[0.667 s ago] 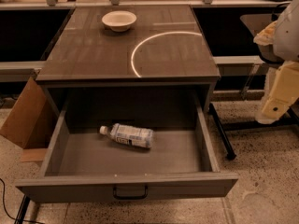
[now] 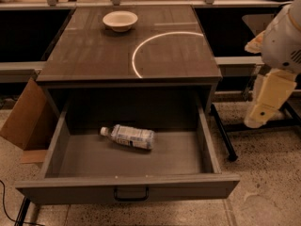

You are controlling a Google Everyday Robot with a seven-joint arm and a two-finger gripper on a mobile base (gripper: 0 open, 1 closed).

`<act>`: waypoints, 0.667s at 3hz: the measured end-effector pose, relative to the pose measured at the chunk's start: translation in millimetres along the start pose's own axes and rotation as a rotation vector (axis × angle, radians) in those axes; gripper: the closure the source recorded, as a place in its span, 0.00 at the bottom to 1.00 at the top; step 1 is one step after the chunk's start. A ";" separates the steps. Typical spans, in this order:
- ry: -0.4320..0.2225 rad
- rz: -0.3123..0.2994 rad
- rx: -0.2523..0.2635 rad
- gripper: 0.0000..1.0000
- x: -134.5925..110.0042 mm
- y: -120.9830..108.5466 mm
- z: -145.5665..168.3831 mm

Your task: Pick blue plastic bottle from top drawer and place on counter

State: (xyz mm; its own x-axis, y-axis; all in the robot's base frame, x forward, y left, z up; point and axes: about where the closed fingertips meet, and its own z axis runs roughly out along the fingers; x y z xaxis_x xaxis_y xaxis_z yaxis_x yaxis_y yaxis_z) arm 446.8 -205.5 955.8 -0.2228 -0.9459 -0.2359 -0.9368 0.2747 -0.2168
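The blue plastic bottle (image 2: 129,137) lies on its side on the floor of the open top drawer (image 2: 127,186), white cap pointing left. The drawer is pulled fully out, and its dark pull handle (image 2: 130,195) faces me. Above it is the dark brown counter (image 2: 94,51) with a thin white circle outline (image 2: 160,51). My gripper (image 2: 264,102) hangs at the right edge of the view, to the right of the drawer and outside it, at about the height of the counter's edge. It is well apart from the bottle.
A white bowl (image 2: 120,20) sits at the back left of the counter. A brown cardboard box (image 2: 26,121) leans against the drawer's left side. Dark metal table legs (image 2: 222,131) stand on the speckled floor to the right. Shelving runs along the back.
My arm and gripper have shifted slightly to the left, toward the drawer. The bottle, drawer and bowl have not moved.
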 end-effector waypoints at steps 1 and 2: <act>-0.019 0.008 -0.060 0.00 -12.9 2.9 44.8; -0.019 0.008 -0.060 0.00 -13.0 2.9 45.0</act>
State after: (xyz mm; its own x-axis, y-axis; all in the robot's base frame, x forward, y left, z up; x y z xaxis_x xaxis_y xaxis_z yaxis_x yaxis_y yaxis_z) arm 459.1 -184.6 915.5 -0.2253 -0.9402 -0.2554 -0.9497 0.2704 -0.1578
